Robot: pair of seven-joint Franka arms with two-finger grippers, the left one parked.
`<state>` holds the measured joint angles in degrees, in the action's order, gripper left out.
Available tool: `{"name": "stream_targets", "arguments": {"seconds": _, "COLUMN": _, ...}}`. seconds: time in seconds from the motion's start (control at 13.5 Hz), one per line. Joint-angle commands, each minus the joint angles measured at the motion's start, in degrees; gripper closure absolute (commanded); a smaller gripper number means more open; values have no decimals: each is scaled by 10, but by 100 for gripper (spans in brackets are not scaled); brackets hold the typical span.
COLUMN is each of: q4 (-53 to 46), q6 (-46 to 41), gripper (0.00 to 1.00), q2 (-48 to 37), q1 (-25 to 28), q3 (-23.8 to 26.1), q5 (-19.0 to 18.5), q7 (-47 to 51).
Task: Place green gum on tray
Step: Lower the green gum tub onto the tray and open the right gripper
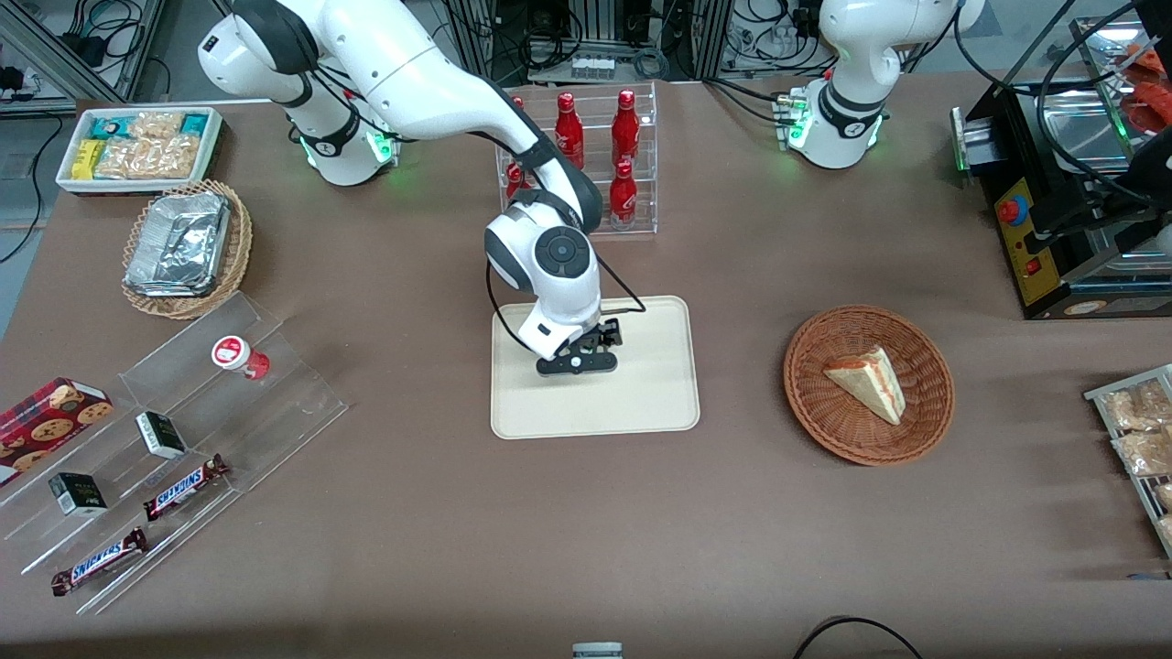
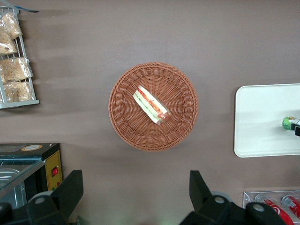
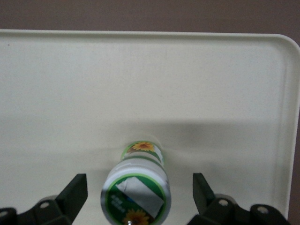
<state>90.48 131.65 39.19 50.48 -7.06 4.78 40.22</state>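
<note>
Nearest the front camera, on the clear stepped stand [image 1: 183, 430] toward the working arm's end of the desk [image 1: 458, 549]: Snickers bars [image 1: 188, 485] and small dark boxes [image 1: 160, 433], with the red-labelled gum bottle [image 1: 240, 355] on a higher step at about one o'clock of them. Midway up the desk, cream tray [image 1: 655, 403] under the right gripper [image 3: 140, 192], fingers [image 3: 75, 194] spread wide, touching nothing. Between them, standing upright on the tray floor, the green gum [image 3: 138, 187], lid toward the wrist camera, clear gaps on both sides; seen too as a small green spot [image 2: 289, 123] at the picture's edge in the left wrist view. At three o'clock of the tray, wicker basket [image 1: 868, 384] holding a sandwich wedge [image 1: 868, 380]. Farther, at twelve o'clock, acrylic rack [image 1: 586, 160] of red bottles. Judged nearly done: gum set down and released; left only to lift the arm away without knocking it.
</note>
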Motion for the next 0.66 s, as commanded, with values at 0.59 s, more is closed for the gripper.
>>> {"name": "stream_targets", "arguments": {"seconds": 0.59, "q4": -2, "q6": -155, "gripper": 0, "q2": -116, "q1": -21, "q3": -18, "q5": -15, "q7": -74}}
